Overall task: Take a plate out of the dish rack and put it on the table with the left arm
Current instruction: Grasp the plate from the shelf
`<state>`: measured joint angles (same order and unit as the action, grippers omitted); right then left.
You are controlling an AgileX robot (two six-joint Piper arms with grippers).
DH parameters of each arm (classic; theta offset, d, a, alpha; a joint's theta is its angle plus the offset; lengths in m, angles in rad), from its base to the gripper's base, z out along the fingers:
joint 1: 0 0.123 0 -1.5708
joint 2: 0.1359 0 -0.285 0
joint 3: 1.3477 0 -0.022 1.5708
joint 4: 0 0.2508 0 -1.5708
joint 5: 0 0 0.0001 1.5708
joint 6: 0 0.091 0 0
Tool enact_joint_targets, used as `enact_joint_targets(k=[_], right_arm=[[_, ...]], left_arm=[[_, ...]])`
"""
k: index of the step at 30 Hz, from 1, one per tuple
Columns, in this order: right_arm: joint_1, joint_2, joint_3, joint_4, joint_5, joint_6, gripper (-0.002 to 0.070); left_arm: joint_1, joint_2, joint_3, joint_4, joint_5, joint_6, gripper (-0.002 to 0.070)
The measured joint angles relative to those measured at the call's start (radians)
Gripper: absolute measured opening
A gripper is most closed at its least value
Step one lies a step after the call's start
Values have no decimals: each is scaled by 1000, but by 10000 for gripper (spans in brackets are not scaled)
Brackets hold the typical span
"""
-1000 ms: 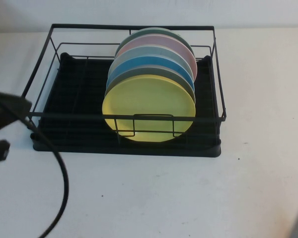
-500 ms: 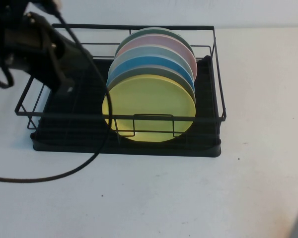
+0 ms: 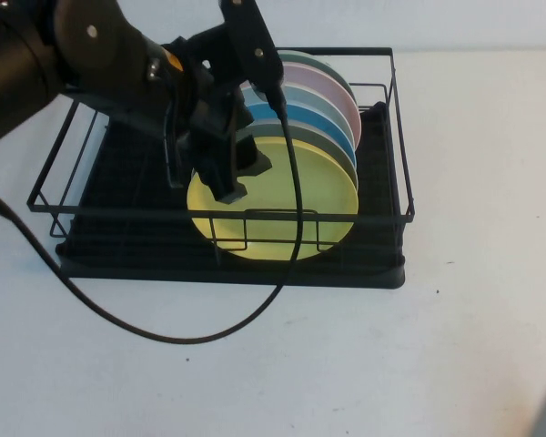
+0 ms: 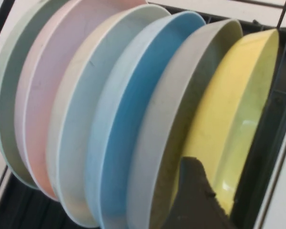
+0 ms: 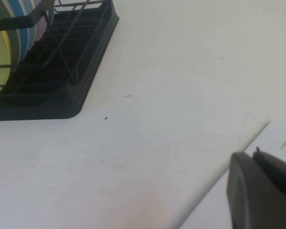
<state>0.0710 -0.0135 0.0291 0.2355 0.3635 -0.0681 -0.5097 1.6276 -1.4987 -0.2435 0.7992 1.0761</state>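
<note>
While upright in the wire dish rack (image 3: 220,211), smooth round yellow plate (image 3: 291,205) at the near end of the stack. Left gripper (image 3: 234,173) over its top-left edge, fingers spread, holding nothing. Wrist-only: right gripper (image 5: 262,191) parked above white table (image 5: 181,95), opening unclear.

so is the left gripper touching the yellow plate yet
Cannot tell. Left gripper overlaps the yellow plate in the high view; the left wrist view shows neither contact nor gap.
</note>
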Motion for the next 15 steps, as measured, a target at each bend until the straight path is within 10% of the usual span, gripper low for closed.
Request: enact_joint_targets(k=[15], right_arm=[[0, 0, 0, 22, 0, 0, -20]], left_arm=[[-33, 23, -1, 31, -96, 2, 417]])
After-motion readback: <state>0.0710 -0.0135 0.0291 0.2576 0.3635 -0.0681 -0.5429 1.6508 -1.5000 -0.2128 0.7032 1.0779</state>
